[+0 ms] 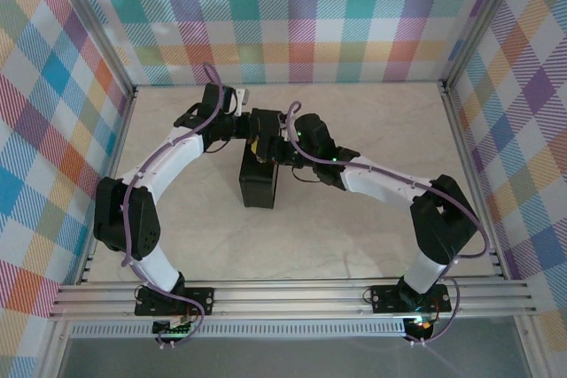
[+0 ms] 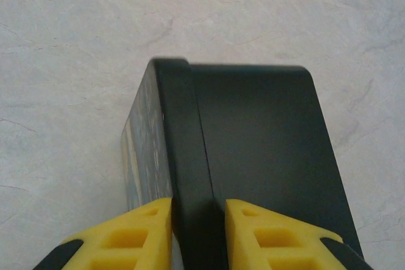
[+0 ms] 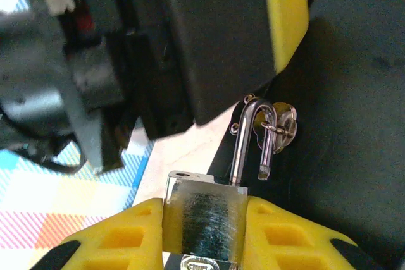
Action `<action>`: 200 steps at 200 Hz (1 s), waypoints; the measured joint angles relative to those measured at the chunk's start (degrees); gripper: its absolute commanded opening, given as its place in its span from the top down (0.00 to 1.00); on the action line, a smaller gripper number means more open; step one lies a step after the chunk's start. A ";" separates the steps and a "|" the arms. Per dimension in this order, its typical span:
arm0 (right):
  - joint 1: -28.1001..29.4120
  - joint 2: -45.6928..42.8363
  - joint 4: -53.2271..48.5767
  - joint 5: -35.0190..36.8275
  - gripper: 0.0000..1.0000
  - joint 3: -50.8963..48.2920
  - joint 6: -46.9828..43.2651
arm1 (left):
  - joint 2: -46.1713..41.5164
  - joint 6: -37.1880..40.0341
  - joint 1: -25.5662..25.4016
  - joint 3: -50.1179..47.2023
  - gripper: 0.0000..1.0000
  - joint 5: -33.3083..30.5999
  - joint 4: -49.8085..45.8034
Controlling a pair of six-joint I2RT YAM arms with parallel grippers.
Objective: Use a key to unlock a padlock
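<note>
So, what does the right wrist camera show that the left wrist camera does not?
Right wrist, not left: the padlock held in the right gripper, its shackle hooked through the latch ring. Left wrist, not right: the printed side of the dark box. Both: that box and the left gripper.

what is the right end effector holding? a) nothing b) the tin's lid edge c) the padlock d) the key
c: the right wrist view shows the right end effector with yellow fingers on both sides of the silvery padlock hung on the tin
</note>
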 measured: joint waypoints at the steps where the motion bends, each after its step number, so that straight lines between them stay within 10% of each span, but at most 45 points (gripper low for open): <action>1: 0.00 0.04 0.00 0.09 0.80 0.04 0.02 | 0.00 -0.02 0.00 0.00 0.75 0.00 0.00; 122: -7.10 -1.38 0.13 -2.25 0.57 -1.33 -2.16 | -0.02 -0.22 0.00 -0.28 0.76 3.96 0.13; 200: -8.68 -3.78 -17.49 4.28 0.49 1.60 -18.53 | -0.02 -0.22 -0.11 0.00 0.76 5.62 -0.66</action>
